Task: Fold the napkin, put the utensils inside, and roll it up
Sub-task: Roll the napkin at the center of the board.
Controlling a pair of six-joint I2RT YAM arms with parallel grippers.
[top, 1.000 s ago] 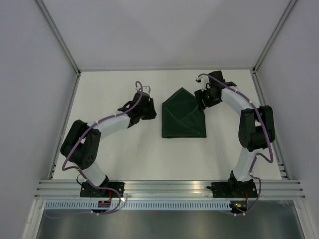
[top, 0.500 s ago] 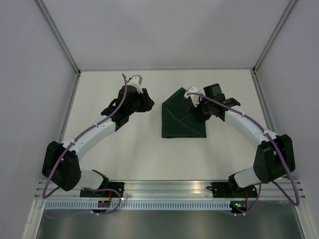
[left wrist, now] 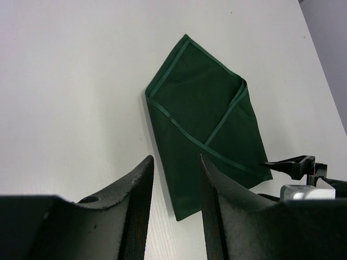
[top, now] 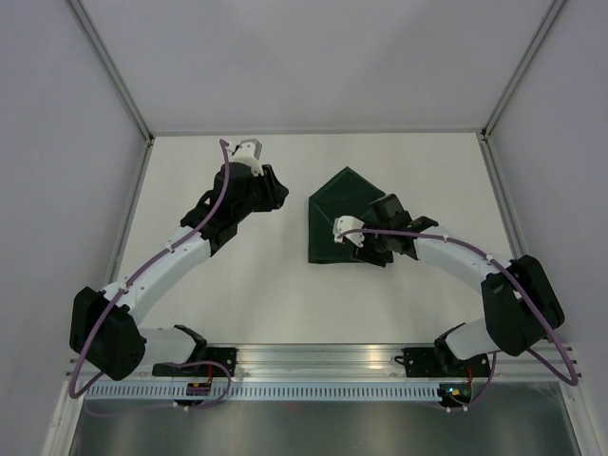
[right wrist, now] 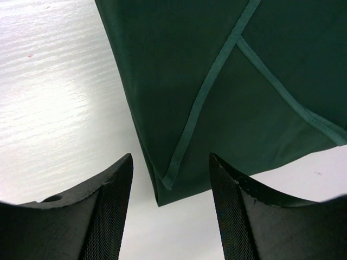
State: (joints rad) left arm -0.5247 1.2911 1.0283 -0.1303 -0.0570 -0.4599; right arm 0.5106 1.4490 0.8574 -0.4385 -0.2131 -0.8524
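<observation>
The dark green napkin (top: 340, 211) lies folded on the white table, with a pointed far end and hemmed flaps crossing over it. It lies in the middle of the left wrist view (left wrist: 203, 124) and fills most of the right wrist view (right wrist: 217, 81). My right gripper (top: 363, 251) is open, low over the napkin's near right corner, and that corner lies between its fingers (right wrist: 171, 158). My left gripper (top: 278, 190) is open and empty, left of the napkin and apart from it (left wrist: 175, 160). The fork is not in view; I cannot tell whether it lies under the folds.
The white table (top: 237, 275) is bounded by grey walls and a metal frame, with the aluminium rail (top: 323, 356) along the near edge. The right gripper's fingers (left wrist: 295, 165) show in the left wrist view beside the napkin's near right corner.
My right gripper has moved from the napkin's far right edge, across it, down to its near right corner. My left arm has stretched out farther and its gripper sits a little farther back.
</observation>
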